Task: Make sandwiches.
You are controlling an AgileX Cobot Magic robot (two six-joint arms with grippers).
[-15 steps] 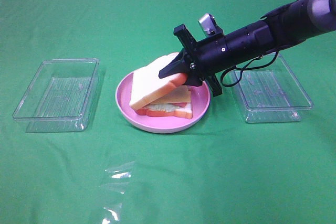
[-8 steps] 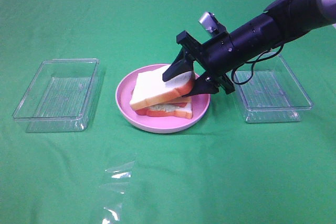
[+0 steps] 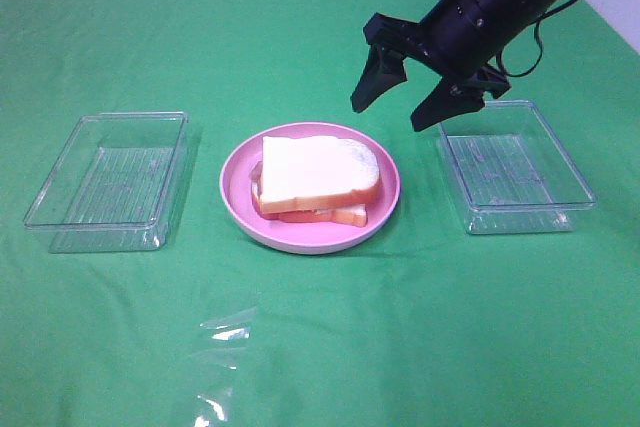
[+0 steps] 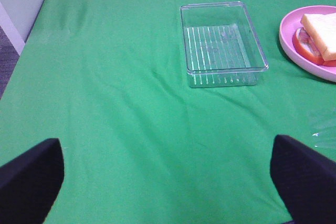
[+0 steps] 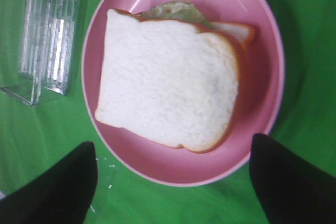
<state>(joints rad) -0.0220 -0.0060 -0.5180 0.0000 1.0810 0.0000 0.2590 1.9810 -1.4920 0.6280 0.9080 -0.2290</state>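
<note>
The sandwich [image 3: 318, 179], a white bread slice with orange-brown crust lying flat on top of lettuce, red strips and a lower slice, rests on the round pink plate [image 3: 238, 172] at the table's middle. My right gripper [image 3: 388, 115] hangs open above and behind the plate's right side, holding nothing. The right wrist view looks straight down on the sandwich [image 5: 168, 87] and plate [image 5: 262, 40], with the open right gripper [image 5: 176, 192] clear of both. My left gripper [image 4: 168, 192] is open and empty over bare cloth, with the sandwich [image 4: 321, 34] far off.
One clear plastic tray [image 3: 110, 182] stands left of the plate and another [image 3: 515, 167] stands right of it, below the right arm. A crumpled piece of clear film [image 3: 225, 332] lies on the green cloth near the front. The left tray [image 4: 220, 43] lies ahead of the left gripper.
The right gripper opened and let go of the top bread slice, which now lies flat on the stack. It then rose up and back to the right, away from the plate.
</note>
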